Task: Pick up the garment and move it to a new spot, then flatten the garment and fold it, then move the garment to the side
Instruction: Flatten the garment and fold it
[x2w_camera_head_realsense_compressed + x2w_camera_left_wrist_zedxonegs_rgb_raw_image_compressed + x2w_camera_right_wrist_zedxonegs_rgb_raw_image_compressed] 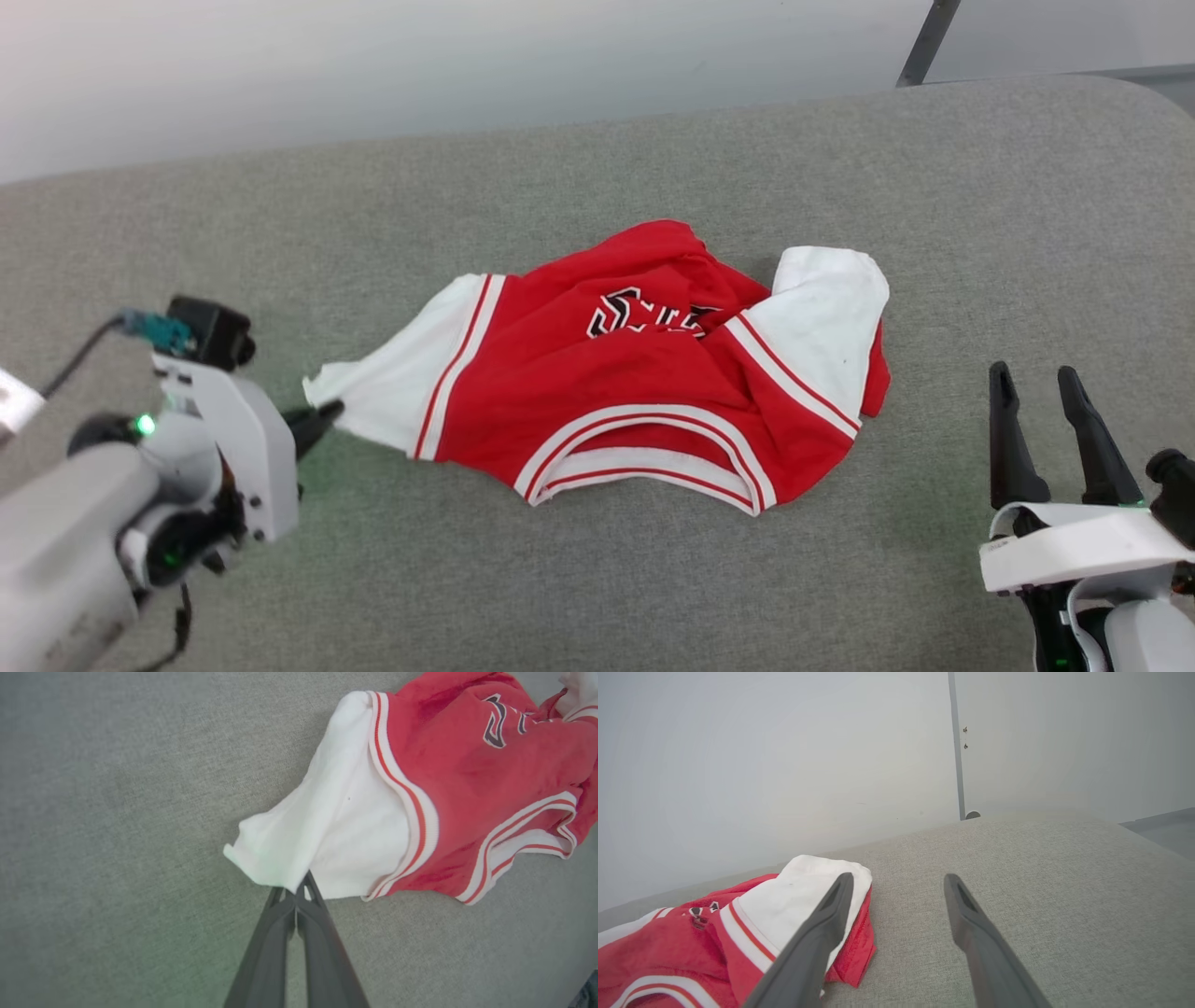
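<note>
Head view: garment (pixel 644 392) crumpled at mid table (pixel 597 579). Left gripper (pixel 325 413) — fingers together, apparently pinching the white sleeve (pixel 397 387) at its hem, likely to draw it flat. Right gripper (pixel 1033 373) — fingers apart, idle near the other sleeve (pixel 826 317).

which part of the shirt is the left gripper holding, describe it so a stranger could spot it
On the grey fabric-covered table lies a crumpled red jersey-style T-shirt with white sleeves. Its flat white sleeve stretches toward the robot's left, its tip pinched by the left gripper. The other white sleeve is bunched up on the red body, untouched.
</note>
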Robot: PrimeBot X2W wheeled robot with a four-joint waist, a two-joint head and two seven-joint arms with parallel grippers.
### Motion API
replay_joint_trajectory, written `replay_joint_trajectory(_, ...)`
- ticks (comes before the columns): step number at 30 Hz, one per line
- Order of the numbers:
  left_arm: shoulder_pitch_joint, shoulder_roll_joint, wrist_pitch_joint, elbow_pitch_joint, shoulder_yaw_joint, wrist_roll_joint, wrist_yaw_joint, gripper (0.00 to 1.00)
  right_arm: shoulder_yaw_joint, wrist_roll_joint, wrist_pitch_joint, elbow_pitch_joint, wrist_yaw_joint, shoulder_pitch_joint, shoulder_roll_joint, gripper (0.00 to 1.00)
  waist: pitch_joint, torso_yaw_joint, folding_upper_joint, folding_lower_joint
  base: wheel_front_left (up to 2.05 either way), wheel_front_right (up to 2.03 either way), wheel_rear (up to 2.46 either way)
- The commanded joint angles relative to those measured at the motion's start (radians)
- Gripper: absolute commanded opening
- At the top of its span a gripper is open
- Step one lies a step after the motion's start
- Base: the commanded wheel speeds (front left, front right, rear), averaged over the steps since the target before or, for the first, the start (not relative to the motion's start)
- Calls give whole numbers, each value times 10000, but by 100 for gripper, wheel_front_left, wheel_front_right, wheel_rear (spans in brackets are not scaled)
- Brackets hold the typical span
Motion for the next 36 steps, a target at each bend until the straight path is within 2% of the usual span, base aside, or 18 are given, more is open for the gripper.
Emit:
replay_joint_trajectory(1,205,-70,-29,-72,-4,-68,68,0,-26,63,-49,-23,-3,67,-32,100,23,-27,-1,0,0,0,0)
replay_joint_trajectory(3,373,-122,-110,-77,-11,-75,136,0,-31,89,-49,-34,-3,39,-54,100,66,-56,-1,0,0,0,0)
replay_joint_trajectory(4,462,-184,-164,-37,-1,-149,176,11,-22,79,-49,-17,-3,25,-82,100,83,-63,-1,0,0,0,0)
replay_joint_trajectory(5,505,-233,-243,20,13,-170,208,32,33,48,-41,26,-3,-8,-134,100,103,-66,-1,0,0,0,0)
replay_joint_trajectory(6,520,-268,-412,105,86,-151,283,81,107,10,13,56,-3,-76,-195,100,121,-66,-1,0,0,0,0)
replay_joint_trajectory(7,556,-319,-575,169,149,-184,350,100,165,-25,67,64,-3,-152,-273,100,140,-58,-1,0,0,0,0)
replay_joint_trajectory(11,747,-357,-1547,98,424,-53,513,100,603,-93,601,15,-3,-451,-796,100,195,76,-1,0,0,0,0)
replay_joint_trajectory(14,1005,-382,-2622,-247,564,273,797,100,1123,-198,1334,-104,-3,-783,-1443,100,255,336,-1,0,0,0,0)
replay_joint_trajectory(17,1348,-476,-3688,-719,777,698,1294,100,1765,-26,2322,-277,-3,-1158,-2197,100,354,691,-1,0,0,0,0)
replay_joint_trajectory(20,1858,-825,-4067,-1255,1335,1227,1907,100,2517,264,3421,-469,-3,-1627,-3131,100,528,1111,-1,0,0,0,0)
replay_joint_trajectory(23,2588,-1482,-4094,-1898,2939,2582,2624,100,3021,818,4497,-705,-4,-2127,-4072,100,769,1625,-1,0,0,0,0)
replay_joint_trajectory(25,3370,-2156,-4084,-2371,4166,3619,2963,100,3400,1310,5188,-895,-4,-2508,-4609,100,936,1911,-1,0,0,0,0)
replay_joint_trajectory(29,4768,-3346,-4088,-3144,6108,5832,2810,100,4197,2395,6482,-1149,-4,-3306,-5804,100,1249,2426,-1,0,0,0,0)
replay_joint_trajectory(31,5392,-3975,-4087,-3313,6903,6617,2566,100,4788,2930,7144,-1263,-4,-3725,-6435,100,1364,2657,-1,0,0,0,0)
replay_joint_trajectory(32,5601,-4212,-4088,-3326,7234,6935,2407,100,5171,3209,7448,-1393,-4,-3923,-6752,100,1419,2763,-1,0,0,0,0)
replay_joint_trajectory(33,5601,-4212,-4088,-3326,7234,6935,2407,100,5171,3209,7448,-1393,-4,-3923,-6752,100,1419,2763,-1,0,0,0,0)
replay_joint_trajectory(36,6024,-4827,-4088,-3217,7936,7696,1794,100,6172,4135,8197,-1732,-4,-4628,-7716,100,1579,3035,-1,0,0,0,0)
